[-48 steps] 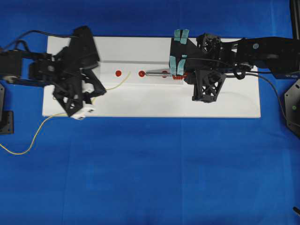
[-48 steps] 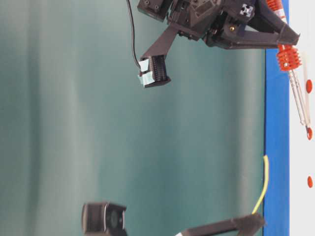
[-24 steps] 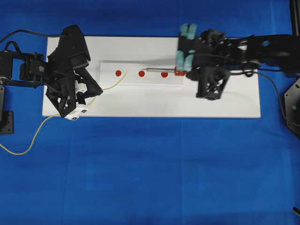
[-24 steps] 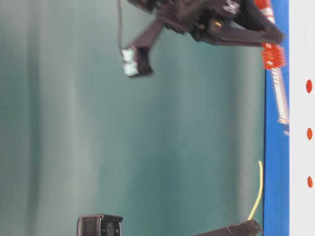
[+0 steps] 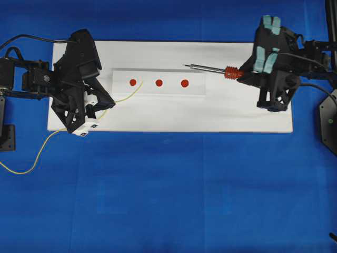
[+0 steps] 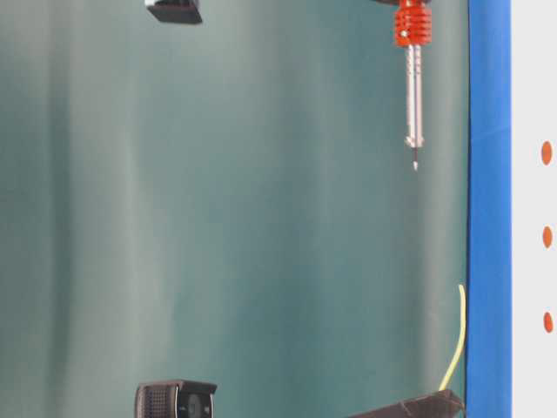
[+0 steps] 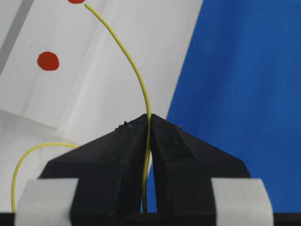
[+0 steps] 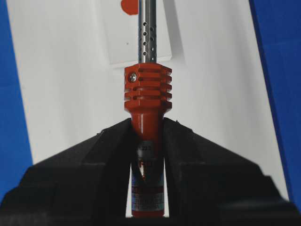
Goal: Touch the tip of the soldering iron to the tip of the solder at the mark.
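Both tools are in hand; the contact is not made.

The left gripper [image 7: 148, 125], at the left of the overhead view, has its jaws pinched on the solder [image 7: 136, 75]. The wire arcs up from the jaws, and its free end lies at the edge of a red mark [image 7: 76, 1] at the top of the left wrist view. Overhead, that end [image 5: 141, 82] sits just beside the leftmost of three red marks [image 5: 133, 82] on the raised strip [image 5: 158, 90] of the white board [image 5: 168, 118]. The rest of the wire trails off the board toward the lower left.

The right gripper [image 8: 146, 132], at the upper right of the overhead view, is clamped on the red ribbed handle of the soldering iron [image 5: 210, 68]. The shaft points left. Its tip [image 5: 184, 65] is near the rightmost mark [image 5: 185, 83], well apart from the solder's end. The table-level view shows the iron [image 6: 412, 96] held clear of the board.

Judgement: gripping is complete but the solder is not yet placed. What is left is to bring the solder down to the mark, carry the iron left along the strip, lower it, and touch tip to tip.
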`<state>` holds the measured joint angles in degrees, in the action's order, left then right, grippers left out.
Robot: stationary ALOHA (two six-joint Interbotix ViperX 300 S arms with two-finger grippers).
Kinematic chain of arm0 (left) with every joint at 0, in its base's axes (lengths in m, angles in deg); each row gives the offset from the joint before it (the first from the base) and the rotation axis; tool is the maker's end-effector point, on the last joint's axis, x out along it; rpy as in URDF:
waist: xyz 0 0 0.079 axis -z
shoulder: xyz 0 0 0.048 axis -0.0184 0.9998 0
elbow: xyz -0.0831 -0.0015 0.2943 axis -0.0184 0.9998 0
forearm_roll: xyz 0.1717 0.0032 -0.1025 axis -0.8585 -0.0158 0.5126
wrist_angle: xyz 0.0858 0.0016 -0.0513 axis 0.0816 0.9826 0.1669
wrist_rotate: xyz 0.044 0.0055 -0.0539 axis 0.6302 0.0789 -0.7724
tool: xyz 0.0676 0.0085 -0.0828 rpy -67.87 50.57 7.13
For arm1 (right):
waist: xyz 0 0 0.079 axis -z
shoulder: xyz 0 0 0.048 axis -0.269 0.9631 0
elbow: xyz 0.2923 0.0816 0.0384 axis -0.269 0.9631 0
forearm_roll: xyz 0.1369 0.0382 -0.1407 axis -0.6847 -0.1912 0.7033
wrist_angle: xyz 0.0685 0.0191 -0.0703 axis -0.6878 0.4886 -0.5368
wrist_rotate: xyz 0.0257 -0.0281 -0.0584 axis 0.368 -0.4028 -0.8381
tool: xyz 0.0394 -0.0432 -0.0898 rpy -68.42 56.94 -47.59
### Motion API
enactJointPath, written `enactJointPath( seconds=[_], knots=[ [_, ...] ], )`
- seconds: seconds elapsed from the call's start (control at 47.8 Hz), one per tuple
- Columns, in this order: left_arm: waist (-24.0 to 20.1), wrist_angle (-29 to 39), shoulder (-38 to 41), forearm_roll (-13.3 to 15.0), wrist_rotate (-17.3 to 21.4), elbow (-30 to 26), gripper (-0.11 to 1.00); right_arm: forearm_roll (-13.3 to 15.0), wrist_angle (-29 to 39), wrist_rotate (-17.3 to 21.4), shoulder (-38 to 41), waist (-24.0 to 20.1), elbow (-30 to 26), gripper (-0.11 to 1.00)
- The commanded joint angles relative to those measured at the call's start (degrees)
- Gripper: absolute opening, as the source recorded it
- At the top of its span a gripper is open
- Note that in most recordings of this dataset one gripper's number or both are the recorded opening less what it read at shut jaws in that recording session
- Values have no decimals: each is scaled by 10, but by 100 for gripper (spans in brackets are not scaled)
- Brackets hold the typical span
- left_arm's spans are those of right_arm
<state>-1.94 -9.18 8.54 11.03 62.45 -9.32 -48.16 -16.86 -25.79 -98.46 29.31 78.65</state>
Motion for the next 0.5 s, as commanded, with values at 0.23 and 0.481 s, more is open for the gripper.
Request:
enactJointPath(
  seconds=[0.23,0.481],
  knots=[
    [4,-9,54,-1,5,-65,1,8,-5,2,-4,1,-7,6],
    [4,13,152,-3,8,-153,1,10,-3,3,-4,2,-5,6]
  ],
)
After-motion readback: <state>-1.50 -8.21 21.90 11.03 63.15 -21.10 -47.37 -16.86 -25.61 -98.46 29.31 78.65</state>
